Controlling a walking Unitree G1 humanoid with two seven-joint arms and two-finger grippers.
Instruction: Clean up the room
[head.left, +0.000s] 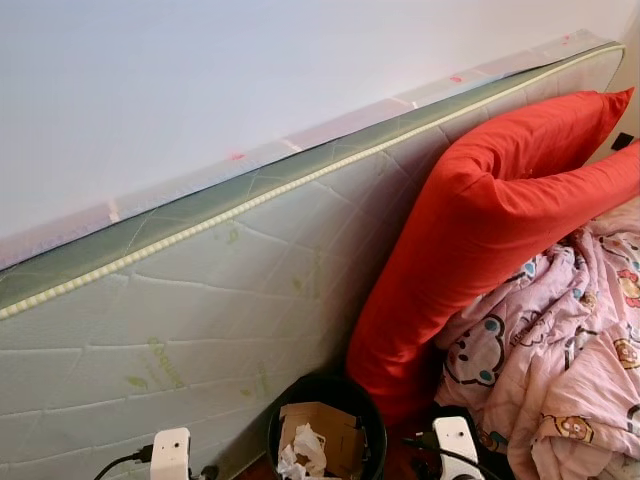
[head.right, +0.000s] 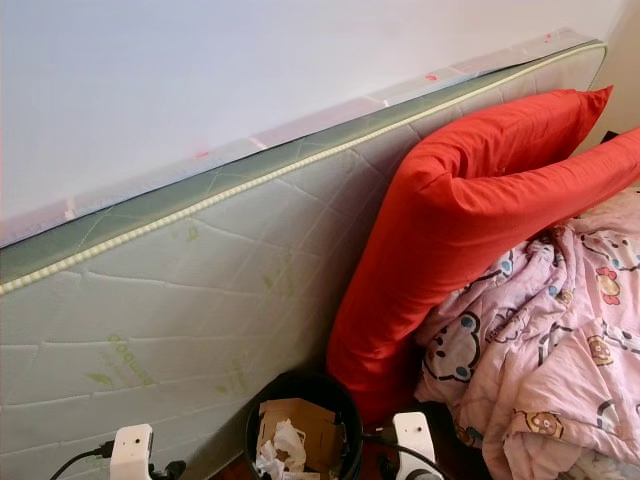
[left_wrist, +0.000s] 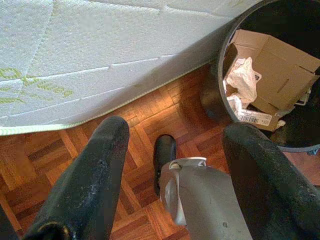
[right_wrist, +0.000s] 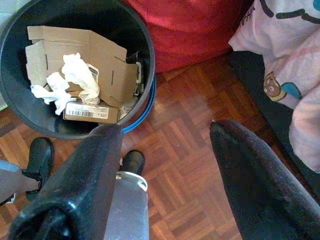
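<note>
— As things stand, status?
— Bin (right_wrist: 75, 30) just ahead of right claw (right_wrist: 165, 175), holds cardboard (right_wrist: 85, 55) & tissue. Both claws wide, empty; left claw (left_wrist: 175, 170) beside bin. Blanket (head.left: 560, 350) still rumpled. Approx. part done.

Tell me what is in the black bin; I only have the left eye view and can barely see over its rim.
Observer: The black bin holds flattened cardboard with crumpled white paper on top.
Operator: Are my fingers holding anything?
Observer: No. The left gripper and the right gripper are both open and empty, hanging above the floor.
Operator: What floor is that?
Observer: Wood parquet, bare between the bin and the pink blanket.
Operator: Does the mattress reach the floor?
Observer: Yes, the mattress has its lower edge down on the parquet, beside the bin.
</note>
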